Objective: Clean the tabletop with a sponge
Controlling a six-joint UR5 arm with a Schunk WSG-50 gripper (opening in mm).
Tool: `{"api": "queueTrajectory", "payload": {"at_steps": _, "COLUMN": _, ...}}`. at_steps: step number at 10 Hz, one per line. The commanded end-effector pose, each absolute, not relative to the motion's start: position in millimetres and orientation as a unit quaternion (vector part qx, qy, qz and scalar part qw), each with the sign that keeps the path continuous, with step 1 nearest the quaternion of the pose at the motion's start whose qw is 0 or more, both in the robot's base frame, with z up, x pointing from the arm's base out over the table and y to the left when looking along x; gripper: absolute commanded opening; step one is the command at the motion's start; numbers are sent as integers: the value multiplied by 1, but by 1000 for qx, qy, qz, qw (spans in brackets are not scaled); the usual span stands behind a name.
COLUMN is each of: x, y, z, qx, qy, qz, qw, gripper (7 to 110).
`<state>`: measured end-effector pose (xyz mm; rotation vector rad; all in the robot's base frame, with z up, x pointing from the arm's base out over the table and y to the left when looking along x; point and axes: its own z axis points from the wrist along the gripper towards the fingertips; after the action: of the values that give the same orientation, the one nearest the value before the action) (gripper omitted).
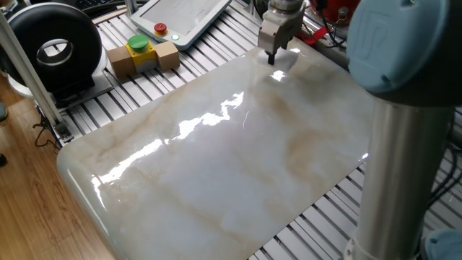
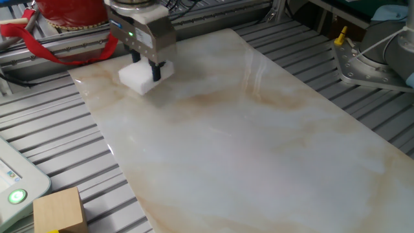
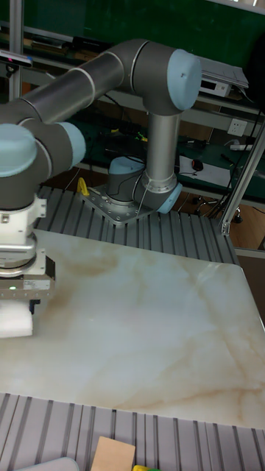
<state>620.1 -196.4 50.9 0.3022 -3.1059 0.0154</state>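
Note:
The tabletop (image 1: 238,166) is a glossy marble slab with beige veins, also seen in the other fixed view (image 2: 259,136) and the tall view (image 3: 147,331). A white sponge (image 2: 143,76) is held just above the slab near one far corner, with my gripper (image 2: 146,70) shut on it from above. From the first fixed view the sponge (image 1: 285,59) shows under the gripper (image 1: 272,58) at the slab's far edge. In the tall view the sponge (image 3: 16,321) sits at the left edge beneath the gripper (image 3: 22,303).
Ribbed aluminium slats (image 2: 52,129) surround the slab. A cardboard box with a yellow-green button (image 1: 142,54), a tablet-like pendant (image 1: 180,18) and a black round device (image 1: 50,47) lie beyond one edge. Red material (image 2: 68,16) sits behind the gripper. The arm's base (image 3: 132,199) stands opposite.

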Motion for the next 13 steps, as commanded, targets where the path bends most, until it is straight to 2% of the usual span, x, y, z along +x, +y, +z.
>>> {"api": "queueTrajectory", "payload": {"at_steps": 1, "x": 620, "y": -160, "z": 56, "qx": 92, "qy": -996, "qz": 5, "qw": -10, "gripper": 7}}
{"api": "queueTrajectory", "payload": {"at_steps": 4, "x": 616, "y": -132, "z": 31, "qx": 58, "qy": -998, "qz": -26, "qw": -15, "gripper": 7}}
{"api": "queueTrajectory", "payload": {"at_steps": 6, "x": 607, "y": -127, "z": 21, "qx": 33, "qy": -999, "qz": -35, "qw": -1, "gripper": 7}}
{"api": "queueTrajectory", "payload": {"at_steps": 8, "x": 611, "y": -143, "z": 21, "qx": 43, "qy": -999, "qz": -6, "qw": 0, "gripper": 7}}
{"api": "queueTrajectory", "payload": {"at_steps": 13, "x": 622, "y": -151, "z": 22, "qx": 63, "qy": -998, "qz": 9, "qw": -15, "gripper": 7}}
